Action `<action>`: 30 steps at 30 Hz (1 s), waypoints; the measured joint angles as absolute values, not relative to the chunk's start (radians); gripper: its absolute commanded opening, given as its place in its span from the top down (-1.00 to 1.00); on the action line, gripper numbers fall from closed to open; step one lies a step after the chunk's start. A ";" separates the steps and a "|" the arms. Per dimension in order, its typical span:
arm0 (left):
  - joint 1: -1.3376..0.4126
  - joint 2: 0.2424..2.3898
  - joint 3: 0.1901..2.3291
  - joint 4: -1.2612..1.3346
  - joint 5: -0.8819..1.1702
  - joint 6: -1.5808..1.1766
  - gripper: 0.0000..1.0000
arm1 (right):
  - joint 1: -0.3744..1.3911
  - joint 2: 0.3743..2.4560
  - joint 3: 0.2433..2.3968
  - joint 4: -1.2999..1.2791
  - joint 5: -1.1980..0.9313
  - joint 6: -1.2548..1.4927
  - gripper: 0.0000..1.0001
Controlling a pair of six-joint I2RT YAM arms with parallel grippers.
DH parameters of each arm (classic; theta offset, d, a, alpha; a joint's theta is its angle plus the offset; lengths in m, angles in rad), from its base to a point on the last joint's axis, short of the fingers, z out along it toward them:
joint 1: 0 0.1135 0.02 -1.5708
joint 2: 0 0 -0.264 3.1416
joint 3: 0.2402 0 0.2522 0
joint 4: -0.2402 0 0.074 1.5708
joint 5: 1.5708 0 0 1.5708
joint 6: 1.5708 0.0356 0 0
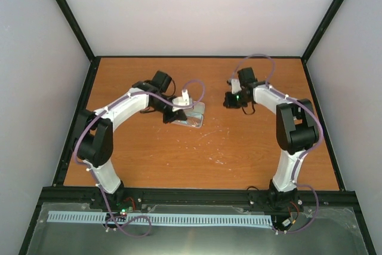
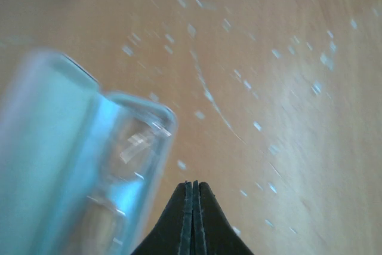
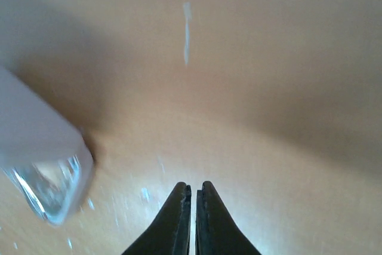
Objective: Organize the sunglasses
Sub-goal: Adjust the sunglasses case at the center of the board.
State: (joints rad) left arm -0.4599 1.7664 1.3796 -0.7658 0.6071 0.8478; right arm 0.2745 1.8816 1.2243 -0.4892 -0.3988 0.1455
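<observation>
Left claw (image 2: 193, 187), pinched shut and empty, hovers with the glassy-ended case (image 2: 128, 153) just beside it; the sunglasses cannot be made out there. Right claw (image 3: 192, 188), all but closed on nothing, sits farther off.

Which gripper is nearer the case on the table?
The left gripper, right beside the case; the right gripper sits clearly farther off, apart from it.

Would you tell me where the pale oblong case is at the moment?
In the top view the case lies on the table left of centre, just beside the left gripper; the right gripper is farther off to its right.
</observation>
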 measured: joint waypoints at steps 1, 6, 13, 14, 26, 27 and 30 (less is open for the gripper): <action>-0.458 1.748 1.333 -0.780 0.607 0.871 0.98 | 0.262 1.897 1.277 -0.508 -0.398 0.139 0.93; -0.450 1.774 1.208 -0.846 0.577 0.929 0.98 | 0.284 2.056 1.567 -0.508 -0.443 0.126 0.94; -0.446 1.882 1.204 -0.842 0.497 0.904 0.99 | 0.379 2.216 1.686 -0.506 -0.533 0.128 0.94; -0.445 1.894 1.204 -0.838 0.488 0.899 0.99 | 0.390 2.229 1.688 -0.513 -0.544 0.128 0.94; -0.431 1.952 1.242 -0.746 0.414 0.800 0.99 | 0.427 2.229 1.648 -0.547 -0.618 0.123 0.93; -0.429 1.954 1.246 -0.734 0.406 0.791 0.98 | 0.430 2.223 1.637 -0.550 -0.621 0.123 0.93; -0.417 1.961 1.259 -0.688 0.380 0.765 0.99 | 0.442 2.201 1.608 -0.561 -0.630 0.123 0.92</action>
State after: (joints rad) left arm -0.4168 1.9614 1.2591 -0.6876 0.3798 0.7647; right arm 0.4419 2.2005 1.6077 -0.5610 -0.6300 0.1230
